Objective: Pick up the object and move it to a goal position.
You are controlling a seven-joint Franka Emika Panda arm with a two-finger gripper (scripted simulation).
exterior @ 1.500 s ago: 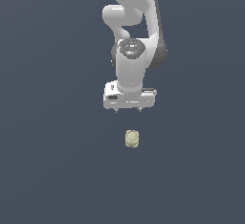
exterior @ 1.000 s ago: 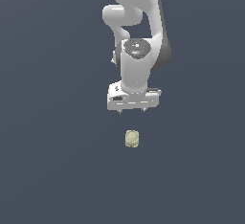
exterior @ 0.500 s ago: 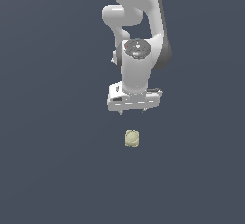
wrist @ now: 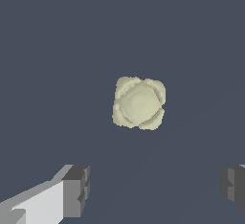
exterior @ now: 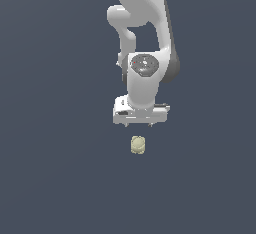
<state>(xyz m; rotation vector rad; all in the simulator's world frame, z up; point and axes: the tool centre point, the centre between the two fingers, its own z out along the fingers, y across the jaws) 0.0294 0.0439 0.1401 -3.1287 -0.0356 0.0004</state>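
Note:
The object (exterior: 138, 145) is a small pale yellow-beige ridged lump lying on the dark grey floor. In the exterior view my white gripper (exterior: 140, 123) hangs just above it and a little behind, with a gap between them. In the wrist view the object (wrist: 139, 103) shows from above as a lobed round lump, ahead of the two fingers. My gripper (wrist: 155, 188) is open wide and empty, with one dark pad (wrist: 76, 190) and the other pad (wrist: 233, 184) far apart.
The flat dark grey floor (exterior: 55, 168) runs all around with nothing else on it in view. The white arm (exterior: 142, 23) rises above the gripper.
The gripper has shifted slightly to the exterior view's right and come down a little toward the object. The object has not moved.

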